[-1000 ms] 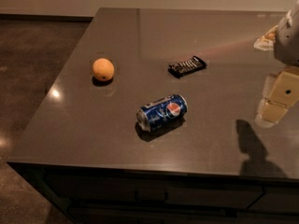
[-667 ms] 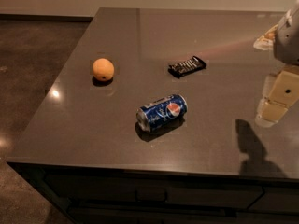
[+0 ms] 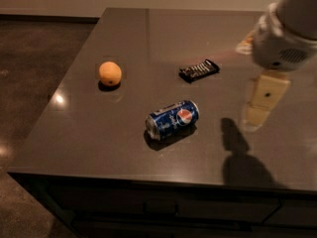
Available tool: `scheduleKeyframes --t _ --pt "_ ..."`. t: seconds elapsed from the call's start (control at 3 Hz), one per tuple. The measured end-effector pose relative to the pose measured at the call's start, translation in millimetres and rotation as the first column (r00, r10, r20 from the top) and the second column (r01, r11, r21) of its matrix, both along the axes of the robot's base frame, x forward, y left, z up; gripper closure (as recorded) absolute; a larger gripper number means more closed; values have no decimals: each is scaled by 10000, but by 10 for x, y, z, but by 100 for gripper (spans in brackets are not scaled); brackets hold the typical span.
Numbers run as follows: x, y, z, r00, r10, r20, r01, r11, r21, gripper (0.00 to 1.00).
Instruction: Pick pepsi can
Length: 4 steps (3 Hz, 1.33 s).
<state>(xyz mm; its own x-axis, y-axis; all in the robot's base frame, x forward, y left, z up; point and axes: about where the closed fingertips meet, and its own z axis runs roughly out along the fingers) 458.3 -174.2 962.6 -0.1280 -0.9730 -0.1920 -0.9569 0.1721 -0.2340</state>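
The dark table point(image 3: 94, 133) runs from its front edge near the bottom of the view back towards the wall, and its left edge slants away above the bare floor point(image 3: 34, 58). Much of the top lies open, with the widest free stretch along the front and on the left side. My gripper point(image 3: 262, 103) hangs over the right part of the table, below the pale bulk of my arm point(image 3: 287, 33), and its shadow point(image 3: 240, 155) falls on the surface in front of it. It is open. The pepsi can point(image 3: 172, 119) lies on its side near the middle of the table, towards the front edge, with the logo facing up. It sits well apart from my gripper on the left, with only bare tabletop between us. A dark snack bar wrapper point(image 3: 198, 70) lies farther back, behind the can and apart from it. An orange point(image 3: 110, 73) sits well off towards the left edge.
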Motion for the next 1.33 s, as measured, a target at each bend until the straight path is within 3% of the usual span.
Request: scheduleKeyframes --t 0.33,0.67,1.0,1.33 --pt "168 381 -209 9952 971 -109 -971 9953 23 0" --pt "319 704 -429 9801 1966 -277 -1964 9805 108 0" --pt "379 921 -642 9600 2746 -544 -2731 9614 328 0" --pt "358 1057 -843 9337 3439 -993 -3413 9390 421 0"
